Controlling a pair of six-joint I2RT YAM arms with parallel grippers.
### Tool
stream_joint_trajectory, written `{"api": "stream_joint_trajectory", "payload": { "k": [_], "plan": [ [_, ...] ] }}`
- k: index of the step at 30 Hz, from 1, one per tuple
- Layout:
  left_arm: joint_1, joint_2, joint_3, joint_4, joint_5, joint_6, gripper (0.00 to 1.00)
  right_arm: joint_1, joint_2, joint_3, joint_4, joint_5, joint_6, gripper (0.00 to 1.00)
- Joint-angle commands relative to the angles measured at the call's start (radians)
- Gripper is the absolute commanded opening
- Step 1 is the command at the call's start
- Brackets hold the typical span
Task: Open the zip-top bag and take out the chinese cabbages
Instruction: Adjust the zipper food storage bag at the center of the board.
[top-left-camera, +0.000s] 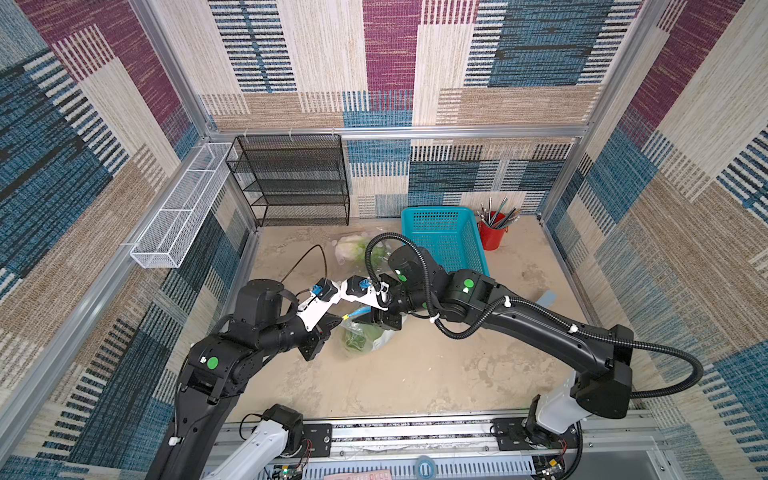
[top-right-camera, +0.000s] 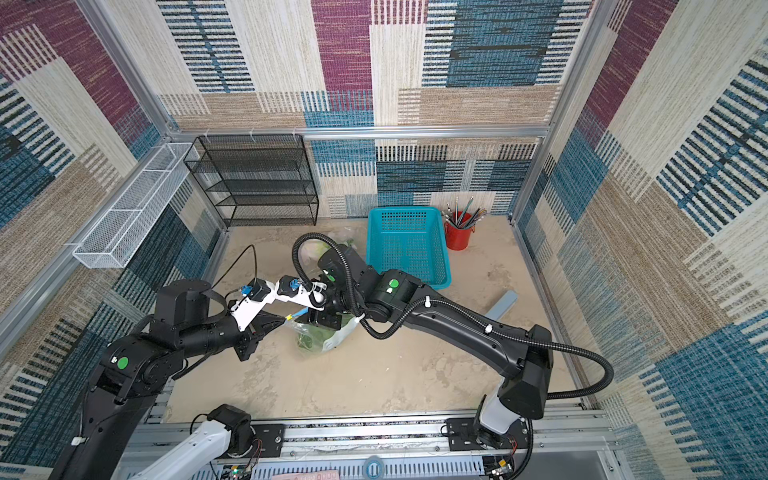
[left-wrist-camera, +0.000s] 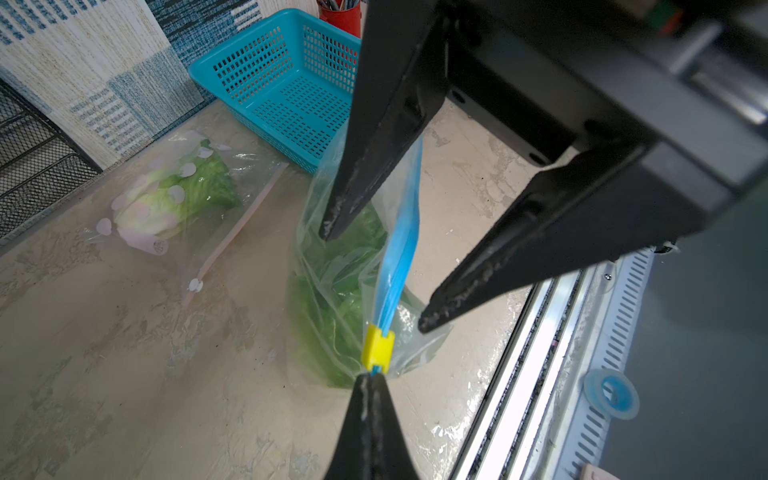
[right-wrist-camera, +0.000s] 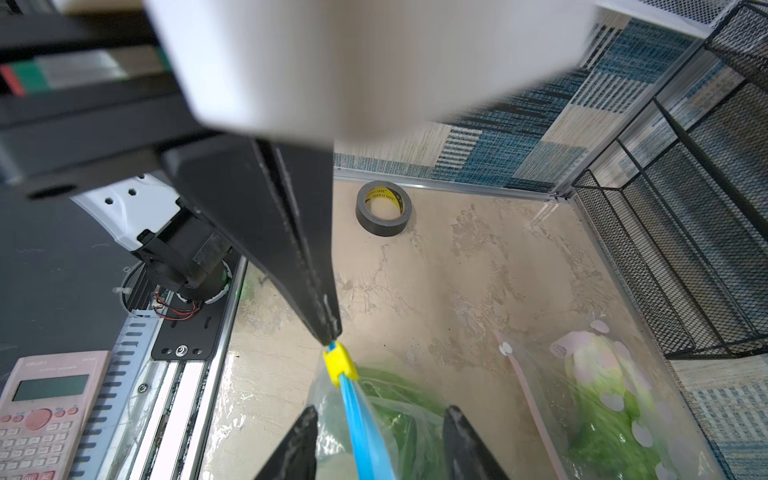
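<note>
The clear zip-top bag (left-wrist-camera: 332, 286) hangs raised off the table, with green chinese cabbages (right-wrist-camera: 409, 401) inside it. My left gripper (left-wrist-camera: 370, 376) is shut on the end of its blue zip strip (left-wrist-camera: 401, 245), just past the yellow slider (left-wrist-camera: 377, 347). My right gripper (right-wrist-camera: 381, 410) is open, one finger on each side of the strip, touching nothing that I can see. In both top views the two grippers (top-left-camera: 341, 318) (top-right-camera: 309, 318) meet over the bag (top-left-camera: 365, 338) (top-right-camera: 316, 338) at the table's middle.
A second clear bag with pink spots (left-wrist-camera: 174, 195) (top-left-camera: 353, 249) holds another cabbage and lies flat behind. A teal basket (top-left-camera: 446, 241) and a red cup of pens (top-left-camera: 492, 232) stand at the back right, a black mesh shelf (top-left-camera: 291, 183) at the back left. A tape roll (right-wrist-camera: 383, 208) lies by the left wall.
</note>
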Motion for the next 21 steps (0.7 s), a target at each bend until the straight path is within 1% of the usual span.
{"api": "stream_joint_trajectory", "payload": {
  "k": [1, 4, 6, 12, 16, 21],
  "plan": [
    [-0.003, 0.0, 0.011, 0.07, 0.074, 0.046, 0.0, 0.009, 0.026, 0.002, -0.082, 0.021, -0.017, 0.46],
    [-0.004, -0.002, 0.012, 0.071, 0.073, 0.046, 0.0, 0.008, 0.029, 0.009, -0.091, 0.018, -0.018, 0.34],
    [-0.003, -0.005, 0.013, 0.072, 0.075, 0.046, 0.0, 0.009, 0.032, 0.01, -0.098, 0.012, -0.017, 0.24],
    [-0.004, -0.012, 0.009, 0.094, 0.082, 0.039, 0.0, 0.013, 0.048, 0.021, -0.136, 0.0, -0.005, 0.01],
    [-0.004, -0.018, 0.011, 0.098, 0.075, 0.034, 0.0, 0.014, 0.046, 0.019, -0.131, 0.005, 0.001, 0.0],
    [-0.004, -0.062, -0.01, 0.098, 0.029, 0.029, 0.0, 0.013, 0.046, 0.02, -0.125, 0.005, 0.0, 0.0]
  ]
}}
